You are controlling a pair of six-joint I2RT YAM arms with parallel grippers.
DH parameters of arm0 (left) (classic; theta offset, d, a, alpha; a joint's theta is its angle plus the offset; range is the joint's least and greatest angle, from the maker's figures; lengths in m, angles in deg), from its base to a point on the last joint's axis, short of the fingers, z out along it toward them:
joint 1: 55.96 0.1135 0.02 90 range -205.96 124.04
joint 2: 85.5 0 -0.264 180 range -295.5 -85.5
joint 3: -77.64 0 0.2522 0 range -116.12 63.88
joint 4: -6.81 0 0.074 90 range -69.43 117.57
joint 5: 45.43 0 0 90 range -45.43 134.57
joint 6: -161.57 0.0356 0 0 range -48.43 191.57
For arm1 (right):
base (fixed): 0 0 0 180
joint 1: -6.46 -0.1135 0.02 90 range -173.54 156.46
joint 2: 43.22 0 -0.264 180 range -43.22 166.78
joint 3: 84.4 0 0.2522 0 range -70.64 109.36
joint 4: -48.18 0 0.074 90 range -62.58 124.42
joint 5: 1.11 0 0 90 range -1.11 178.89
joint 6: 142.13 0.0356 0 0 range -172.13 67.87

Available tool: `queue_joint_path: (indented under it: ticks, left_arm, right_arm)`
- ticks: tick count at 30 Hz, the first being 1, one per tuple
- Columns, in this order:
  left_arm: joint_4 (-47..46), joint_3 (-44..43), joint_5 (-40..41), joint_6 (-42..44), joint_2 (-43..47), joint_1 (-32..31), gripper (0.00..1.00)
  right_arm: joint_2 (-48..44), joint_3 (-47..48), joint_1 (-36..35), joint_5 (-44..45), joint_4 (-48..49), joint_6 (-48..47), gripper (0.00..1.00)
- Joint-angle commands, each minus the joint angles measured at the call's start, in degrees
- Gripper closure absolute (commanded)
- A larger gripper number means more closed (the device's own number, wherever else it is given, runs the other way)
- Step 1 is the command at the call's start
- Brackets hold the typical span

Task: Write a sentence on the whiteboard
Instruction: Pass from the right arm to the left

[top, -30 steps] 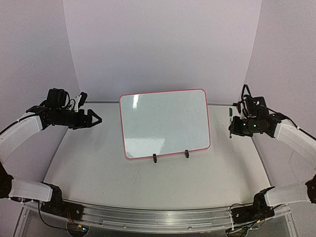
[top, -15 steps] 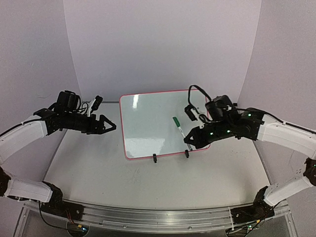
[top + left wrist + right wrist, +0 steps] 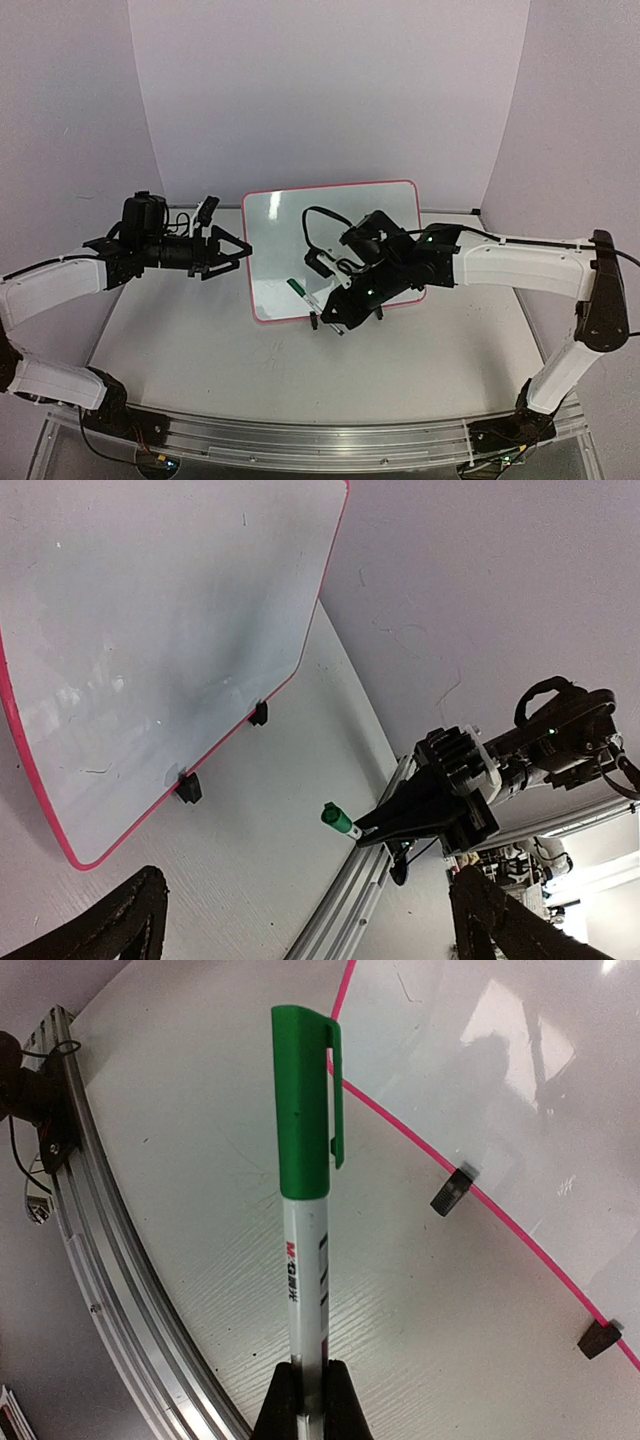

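We see the whiteboard [image 3: 285, 235] propped on its two black clip feet [image 3: 450, 1192] at the middle of the table [image 3: 200, 350]. Its face is blank, with no stroke of the sentence showing. The right gripper [image 3: 330, 312] reaches across the board's lower edge, pinched tight on the tail end of a marker [image 3: 305, 1210] whose green cap [image 3: 303, 1100] is on. The left gripper [image 3: 232, 258] hovers just beside the board's left edge, jaws spread wide and holding nothing.

We judge that a capped tip will write nothing. If the cap is pulled, the narrow grip at the very tail may let the marker pivot or slip out. The board rests only on its feet, so the arm brushing its lower edge, or a firm press, could slide or topple it.
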Motion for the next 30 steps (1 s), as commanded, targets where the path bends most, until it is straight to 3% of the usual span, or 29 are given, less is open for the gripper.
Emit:
queue_joint_path:
  ticks: [1, 11, 21, 24, 27, 30]
  left_arm:
    - [-3.13, -2.59, -1.62, -1.97, -3.35, -4.17, 0.07]
    - [-3.55, -7.51, -0.36, -1.23, -9.34, -11.74, 0.35]
    - [-3.9, -7.4, 1.73, -2.2, -11.2, -13.64, 0.84]
    - [-4.94, -6.96, 2.51, -3.23, -11.12, -13.63, 0.95]
    - [-6.39, -6.23, 2.78, -4.62, -11.25, -13.6, 0.95]
    - [-6.85, -6.16, 2.66, -5.2, -11.59, -13.59, 0.75]
  right_arm:
    - [2.07, 4.9, -0.88, -2.07, 1.17, -1.65, 1.0]
    - [3.5, 9.33, -1.18, -2.69, -0.1, -3.53, 1.0]
    - [3.7, 9.48, -1.18, -1.69, -0.51, -4.37, 1.0]
    - [3.28, 8.97, -1.16, -0.92, -0.49, -4.55, 1.0]
    - [2.43, 8.03, -1.11, -0.75, -0.4, -4.98, 1.0]
    - [1.55, 7.45, -1.18, -0.95, -0.49, -5.22, 1.0]
